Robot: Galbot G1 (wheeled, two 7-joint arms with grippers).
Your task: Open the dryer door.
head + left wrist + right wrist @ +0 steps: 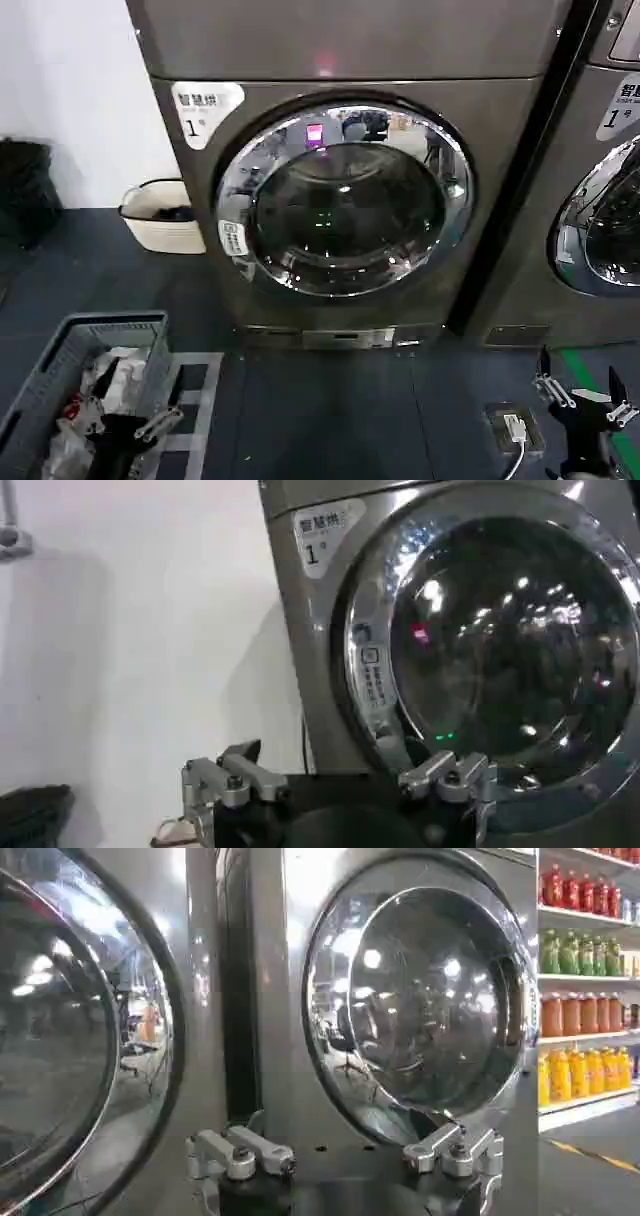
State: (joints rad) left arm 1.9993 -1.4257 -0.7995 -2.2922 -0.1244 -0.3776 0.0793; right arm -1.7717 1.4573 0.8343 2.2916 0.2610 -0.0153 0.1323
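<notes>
1. 1 dryer door (345,198) sits shut in the front of the grey machine (350,45), in the middle of the head view. It has a wide shiny chrome ring around dark bulging glass.
2. On the ring, at its lower left, there is a small white sticker (232,238). A small pink light reflects near the top of the ring.
3. Above and to the left of the door, a white label (205,105) with the numeral 1 is on the machine's front.
4. To the right stands a second machine (590,200) with a similar chrome-ringed door, only partly in view.
5. To the left of the dryer, a cream tub (160,215) stands on the dark floor (320,420) against the white wall.
6. Lower left, a grey crate (70,370) holds crumpled laundry.
7. The left claw (135,435) is low over this crate, well apart from the door. In the left wrist view its fingers (225,780) are spread wide with nothing between them, and the dryer door (500,650) is ahead of it.
8. The right claw (585,395) is low at the right, near a small floor plate (515,428). In the right wrist view the right claw (345,1153) is open and empty, facing the second machine.
</notes>
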